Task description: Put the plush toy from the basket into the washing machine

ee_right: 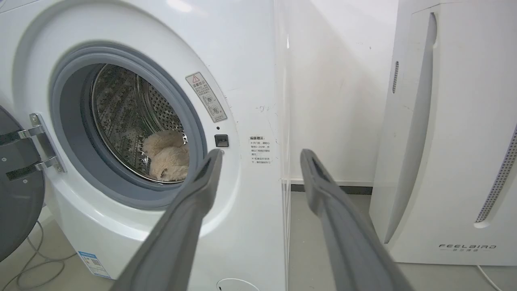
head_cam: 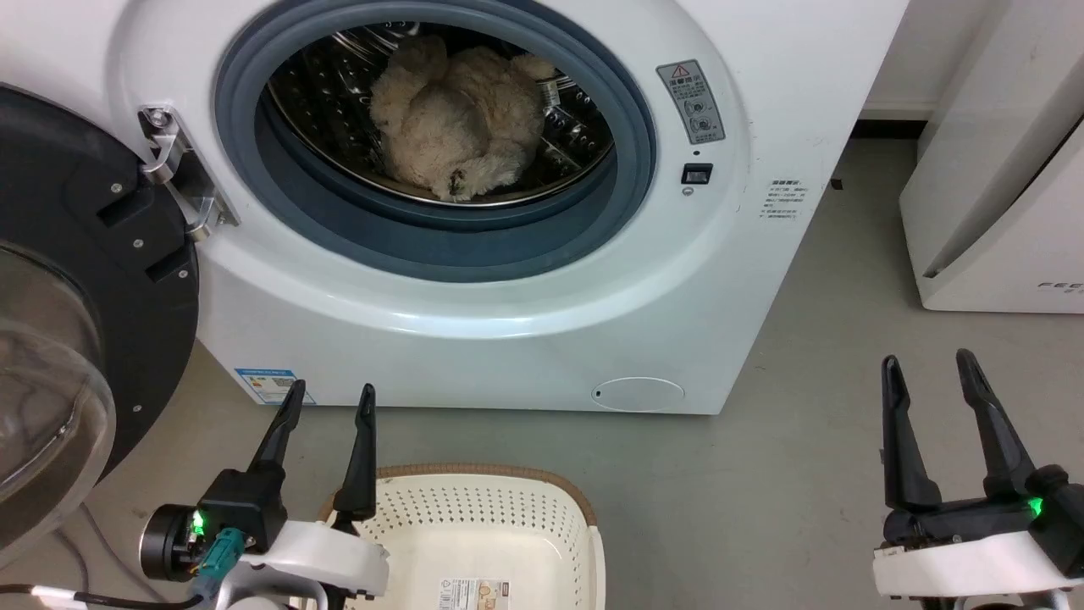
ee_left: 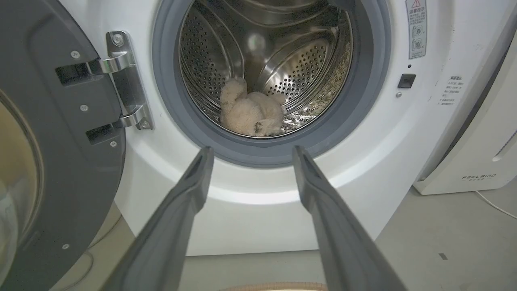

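The cream-beige plush toy lies inside the steel drum of the white washing machine, whose black-framed glass door hangs open to the left. The toy rests on the drum floor in the left wrist view, and the toy peeks past the seal in the right wrist view. The basket sits on the floor below with only a paper label inside. My left gripper is open above the basket's left rim, holding nothing. My right gripper is open over the floor at the right.
A white slanted appliance stands to the right of the washer, with a strip of grey floor between them. Cables lie on the floor under the open door.
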Tool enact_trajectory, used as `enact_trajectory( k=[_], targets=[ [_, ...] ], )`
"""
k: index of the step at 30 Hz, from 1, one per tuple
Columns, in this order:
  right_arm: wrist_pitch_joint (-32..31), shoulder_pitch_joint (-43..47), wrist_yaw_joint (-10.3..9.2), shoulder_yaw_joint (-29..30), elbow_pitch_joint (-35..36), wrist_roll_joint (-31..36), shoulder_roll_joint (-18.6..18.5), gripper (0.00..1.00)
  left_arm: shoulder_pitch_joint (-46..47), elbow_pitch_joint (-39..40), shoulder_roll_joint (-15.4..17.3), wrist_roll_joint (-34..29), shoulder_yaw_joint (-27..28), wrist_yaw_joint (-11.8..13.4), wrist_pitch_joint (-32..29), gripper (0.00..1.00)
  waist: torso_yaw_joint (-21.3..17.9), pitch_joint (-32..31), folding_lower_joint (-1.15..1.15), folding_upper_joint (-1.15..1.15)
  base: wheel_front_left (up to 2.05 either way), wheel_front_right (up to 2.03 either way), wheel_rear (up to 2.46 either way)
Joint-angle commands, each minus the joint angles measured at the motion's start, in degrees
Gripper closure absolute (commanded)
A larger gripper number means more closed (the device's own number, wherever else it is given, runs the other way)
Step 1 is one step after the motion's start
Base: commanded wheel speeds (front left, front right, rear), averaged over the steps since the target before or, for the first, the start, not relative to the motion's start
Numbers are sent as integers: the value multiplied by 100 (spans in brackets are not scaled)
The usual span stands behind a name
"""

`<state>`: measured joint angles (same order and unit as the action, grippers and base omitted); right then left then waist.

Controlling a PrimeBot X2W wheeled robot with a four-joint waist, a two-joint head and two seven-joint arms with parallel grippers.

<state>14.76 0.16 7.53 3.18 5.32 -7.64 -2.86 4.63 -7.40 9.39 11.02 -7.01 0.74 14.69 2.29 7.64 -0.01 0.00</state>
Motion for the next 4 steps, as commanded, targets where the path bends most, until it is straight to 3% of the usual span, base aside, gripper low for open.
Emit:
enact_trajectory(
  k=[1,2,3,4],
  targets=[
    [24,77,-4,-5,-29,-33,-1,0,-48,-17,-33,-34,21,-30,30,0,-4,-4,1,0,0,0,0],
    [24,73,-4,-11,-40,-38,-1,0,-45,-28,-49,-45,33,-53,30,0,-6,-8,1,0,0,0,0],
    [-2,0,0,-6,-25,-1,0,100,-1,-21,-32,-37,28,-44,-2,100,-6,-9,1,0,0,0,0],
    [-5,-3,1,-7,-24,3,0,100,0,-19,-32,-36,25,-41,-6,100,-6,-10,1,0,0,0,0]
  ],
)
